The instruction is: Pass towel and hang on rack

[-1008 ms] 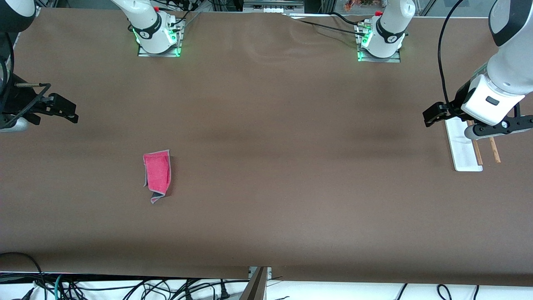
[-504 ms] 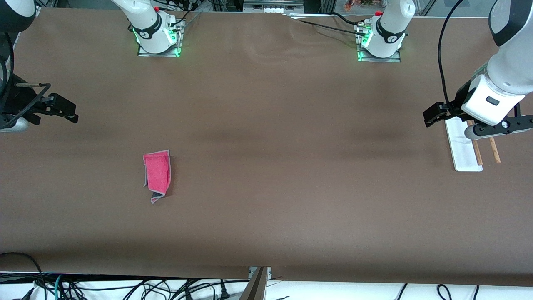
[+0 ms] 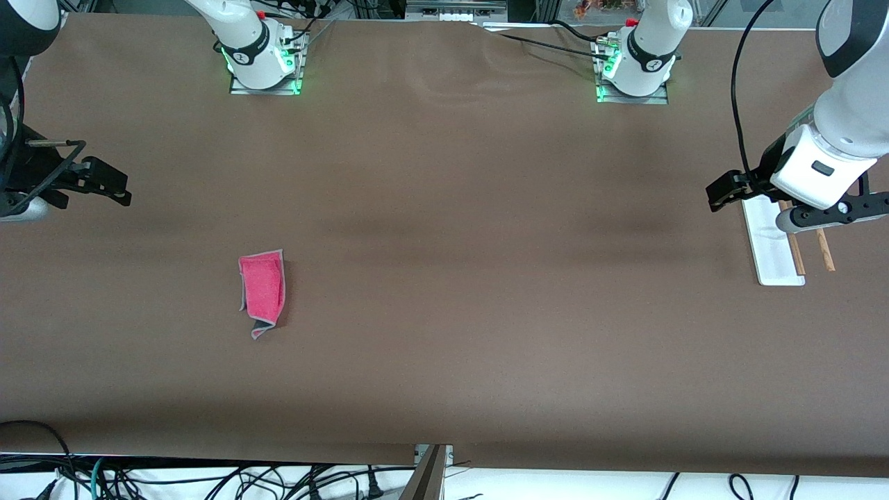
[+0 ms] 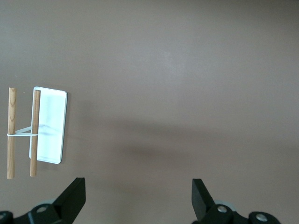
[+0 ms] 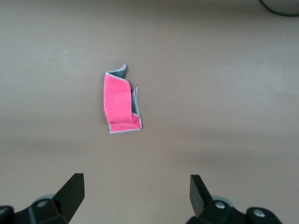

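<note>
Front view: brown table (image 3: 444, 278) seen from above, w/ two robot bases along the top edge. The towel (image 3: 262, 292), a small pink-red cloth w/ grey edging, lies folded flat on the table toward the right arm's end, nearer the front camera than either base. One grey corner pokes out at the end closest to the camera. The rack (image 3: 776, 239) sits at the left arm's end: flat white base w/ two thin brown rods beside it, partly covered by the arm above. The left gripper (image 3: 726, 190) hangs in the air over the table just beside the rack's base, holding nothing. The right gripper (image 3: 104, 184) hangs over the table at the right arm's end, well apart from the towel, also holding nothing. Neither touches a task item.

Left wrist view: the left gripper (image 4: 138, 198) shows two black fingers spread wide, bare table between them. The rack (image 4: 48, 125) stands apart from the fingers; white base w/ both wooden rods running parallel along one long side, joined by a pale crosspiece.

Right wrist view: the right gripper (image 5: 137, 196) shows its fingers spread wide too, w/ nothing between them. The towel (image 5: 121, 106) lies on the table apart from the fingers, pink face up, grey underside showing at one corner and along an edge.
</note>
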